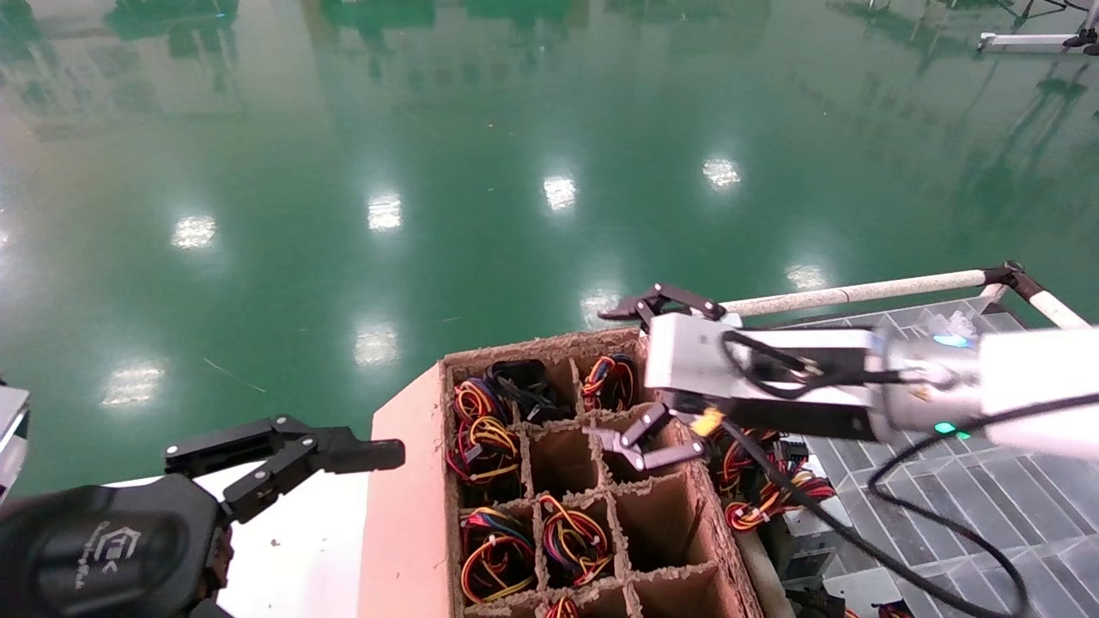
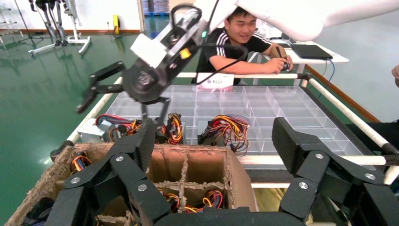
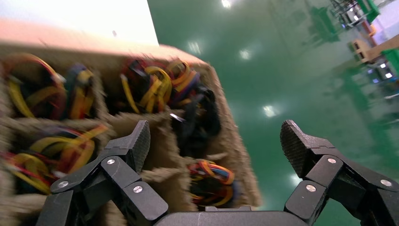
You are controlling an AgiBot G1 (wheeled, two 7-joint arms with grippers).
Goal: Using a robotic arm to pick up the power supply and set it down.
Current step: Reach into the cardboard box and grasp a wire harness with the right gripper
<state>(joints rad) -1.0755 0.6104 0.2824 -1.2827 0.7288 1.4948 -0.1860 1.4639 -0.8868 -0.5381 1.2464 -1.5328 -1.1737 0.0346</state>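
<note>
The white robotic arm (image 1: 859,369) reaches in from the right over the far right corner of the brown cardboard divider box (image 1: 661,524). Its right gripper (image 1: 607,376) is open and holds nothing. It hovers above a corner cell where a power supply's coloured wire tail (image 3: 210,178) shows; the grey body is hidden in the cell. More power supply wire bundles (image 1: 485,433) fill other cells. Three power supplies (image 2: 227,132) lie on the clear tray (image 2: 282,108) beyond the box. My left gripper (image 2: 214,136) is open and parked low, left of the box.
Several cells of the box stand empty (image 1: 562,459). A white-padded rail (image 1: 859,292) frames the tray on the right. A white table top (image 1: 300,541) lies under the left arm. Green floor (image 1: 429,172) spreads beyond. A seated person (image 2: 242,37) is behind the tray.
</note>
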